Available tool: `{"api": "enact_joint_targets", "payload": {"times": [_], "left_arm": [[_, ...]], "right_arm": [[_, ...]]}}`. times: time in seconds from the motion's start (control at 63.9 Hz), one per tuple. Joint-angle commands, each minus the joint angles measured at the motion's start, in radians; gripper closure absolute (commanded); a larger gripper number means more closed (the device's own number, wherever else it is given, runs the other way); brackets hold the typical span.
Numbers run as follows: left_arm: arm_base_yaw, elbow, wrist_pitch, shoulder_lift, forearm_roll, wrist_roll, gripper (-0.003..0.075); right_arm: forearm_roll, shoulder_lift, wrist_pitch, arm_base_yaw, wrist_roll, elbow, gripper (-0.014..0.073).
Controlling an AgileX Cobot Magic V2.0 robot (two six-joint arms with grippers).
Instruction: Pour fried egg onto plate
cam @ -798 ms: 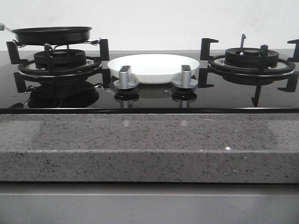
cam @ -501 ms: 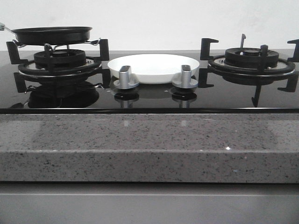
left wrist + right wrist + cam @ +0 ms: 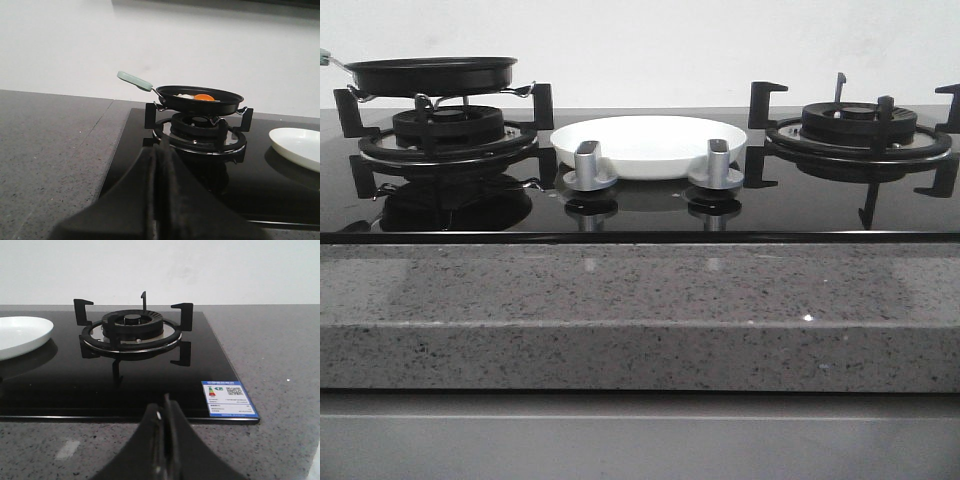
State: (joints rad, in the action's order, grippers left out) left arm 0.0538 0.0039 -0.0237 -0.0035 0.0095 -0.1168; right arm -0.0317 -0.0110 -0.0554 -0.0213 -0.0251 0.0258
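Observation:
The fried egg [image 3: 199, 96], white with an orange yolk, lies in a black frying pan [image 3: 200, 100] on the left burner; from the front the pan [image 3: 430, 74] hides it. The pan's pale green handle [image 3: 134, 80] sticks out to the left. The white plate [image 3: 648, 143] sits between the two burners, also in the left wrist view [image 3: 297, 146] and the right wrist view [image 3: 20, 335]. My left gripper [image 3: 161, 150] is shut and empty, well short of the pan. My right gripper [image 3: 164, 402] is shut and empty over the counter before the right burner. Neither shows in the front view.
Two silver knobs [image 3: 589, 166] [image 3: 717, 164] stand in front of the plate. The right burner [image 3: 132, 332] carries nothing. A blue energy label [image 3: 228, 398] is stuck on the glass hob's corner. The grey speckled stone counter [image 3: 640, 310] surrounds the hob.

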Motion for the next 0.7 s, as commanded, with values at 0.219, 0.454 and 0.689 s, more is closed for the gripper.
{"api": "enact_joint_targets", "payload": {"times": [0.219,0.454,0.689], "left_arm": [[-0.004,-0.052,-0.109,-0.017,0.000,-0.010,0.0741],[-0.004,-0.272,0.065,0.019,0.000,-0.010,0.0741],[-0.004,-0.538,0.270,0.182,0.000,-0.010,0.0741]], "right_arm": [[-0.014,-0.016,0.073,-0.005,0.000,-0.035,0.0663],[-0.018,-0.007,-0.085,-0.005,0.000,-0.248,0.0663],[-0.018,0.129,-0.213,-0.005,0.000,-0.520,0.0663]]}}
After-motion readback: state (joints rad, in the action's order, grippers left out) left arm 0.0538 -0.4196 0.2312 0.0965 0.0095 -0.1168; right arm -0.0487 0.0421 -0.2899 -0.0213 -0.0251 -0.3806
